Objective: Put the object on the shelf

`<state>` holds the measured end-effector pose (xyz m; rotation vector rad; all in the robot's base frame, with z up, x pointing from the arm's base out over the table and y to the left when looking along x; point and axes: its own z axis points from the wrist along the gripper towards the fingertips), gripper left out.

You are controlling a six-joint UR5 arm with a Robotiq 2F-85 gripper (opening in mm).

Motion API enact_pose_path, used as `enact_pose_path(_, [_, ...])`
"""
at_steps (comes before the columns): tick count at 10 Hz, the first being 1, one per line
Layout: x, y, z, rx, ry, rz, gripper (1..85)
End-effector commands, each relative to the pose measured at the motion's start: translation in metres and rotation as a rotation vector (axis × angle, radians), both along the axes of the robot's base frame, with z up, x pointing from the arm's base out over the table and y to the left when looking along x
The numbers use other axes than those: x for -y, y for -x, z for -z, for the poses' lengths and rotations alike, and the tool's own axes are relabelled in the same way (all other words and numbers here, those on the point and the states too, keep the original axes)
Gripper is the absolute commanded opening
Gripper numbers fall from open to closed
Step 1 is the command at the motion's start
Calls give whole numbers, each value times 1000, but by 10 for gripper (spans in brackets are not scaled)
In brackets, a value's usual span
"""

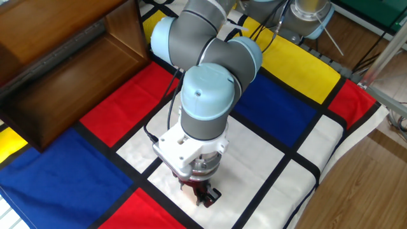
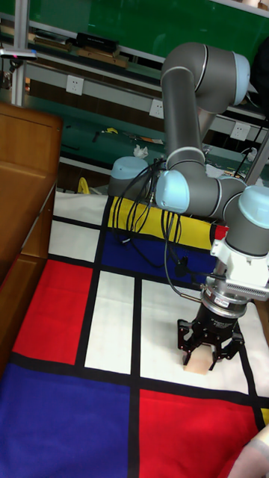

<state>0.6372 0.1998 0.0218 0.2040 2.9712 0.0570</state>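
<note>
The pale wooden block (image 2: 198,359) sits on a white panel of the checked cloth (image 2: 112,321), close to the black line that borders the red panel below it, and well apart from the shelf (image 2: 22,194). In the tall fixed view only its lower part shows, a small beige face framed by black fingers (image 2: 183,341) on either side. The gripper (image 2: 203,351) points straight down over it, its jaws parted about as wide as the block, one finger on each flank; whether the pads press on the wood or merely stand beside it cannot be told from these views. In the fixed view the block is almost wholly hidden, with only a pale sliver visible beneath the gripper (image 1: 202,193) and its dark red base. Above the gripper come a white flange, a grey wrist with a pale blue cap, and the rest of the arm (image 1: 206,95), which bends back over the blue and yellow panels toward the far edge of the table. A black cable (image 2: 168,254) loops from the arm down to the wrist. The shelf, dark brown with flat boards and an upright side panel, stands along the left side of the cloth, beside the red and blue panels.
</note>
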Motion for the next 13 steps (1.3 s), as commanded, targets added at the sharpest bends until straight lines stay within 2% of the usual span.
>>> enact_pose_path(1, [5,-9,-14,16,18,31,10])
enact_pose_path(2, [11,-11,-17,15,39,25,10])
enact_pose_path(4, [15,-11,-32,1,40,10,10])
enact_pose_path(7, [35,-6,-74,-40,36,-45,10])
enact_pose_path(11, [63,9,-117,-68,11,-118,10])
enact_pose_path(13, [71,21,-128,-73,13,-124,10])
